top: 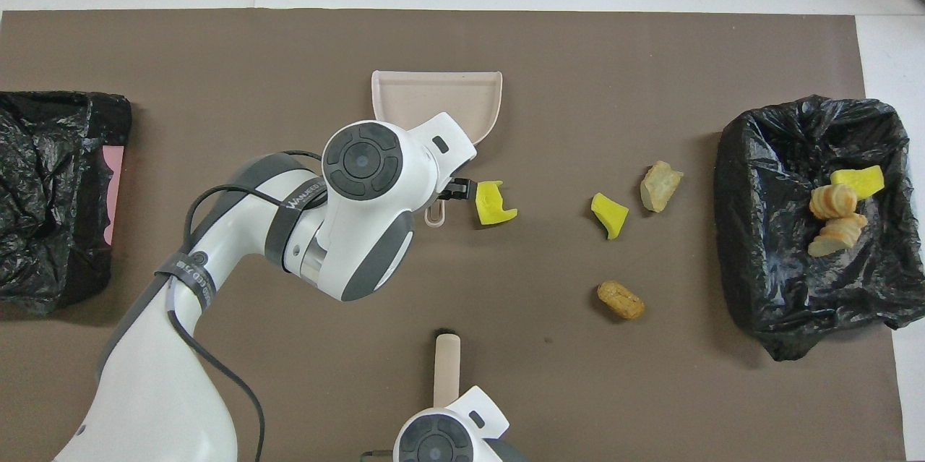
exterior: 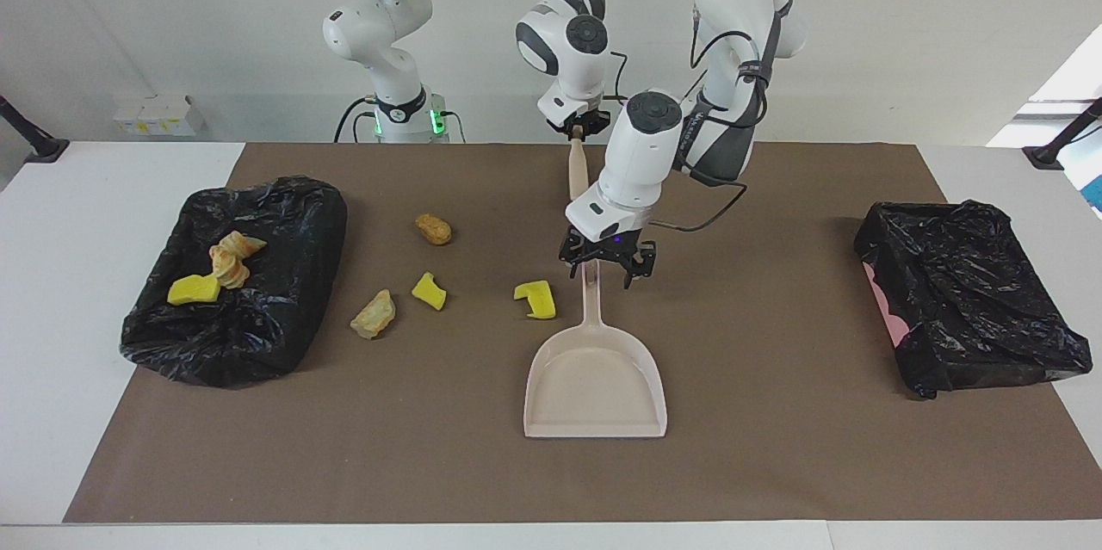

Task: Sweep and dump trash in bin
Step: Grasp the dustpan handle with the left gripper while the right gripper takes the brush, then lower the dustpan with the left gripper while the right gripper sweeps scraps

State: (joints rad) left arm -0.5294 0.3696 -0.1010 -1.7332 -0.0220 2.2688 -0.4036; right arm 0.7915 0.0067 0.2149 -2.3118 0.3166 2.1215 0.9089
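Brown mat (exterior: 775,447) under two black-lined bins (exterior: 237,275) (exterior: 964,300). Dustpan (exterior: 596,382) mid-mat; left gripper (exterior: 608,266) spread wide around its handle. Right gripper (exterior: 578,126) clenched on brush handle (exterior: 577,167). Four scraps (exterior: 535,299) loose beside dustpan, three in bin.

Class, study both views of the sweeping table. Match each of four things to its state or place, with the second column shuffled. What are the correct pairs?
Column A
1. dustpan
2. bin at the right arm's end
3. right end effector
4. left end effector

Column B
a. holds three scraps
b. shut on the tan handle
c. open, over the dustpan's handle
d. empty, lying on the brown mat

Pairs: 1-d, 2-a, 3-b, 4-c
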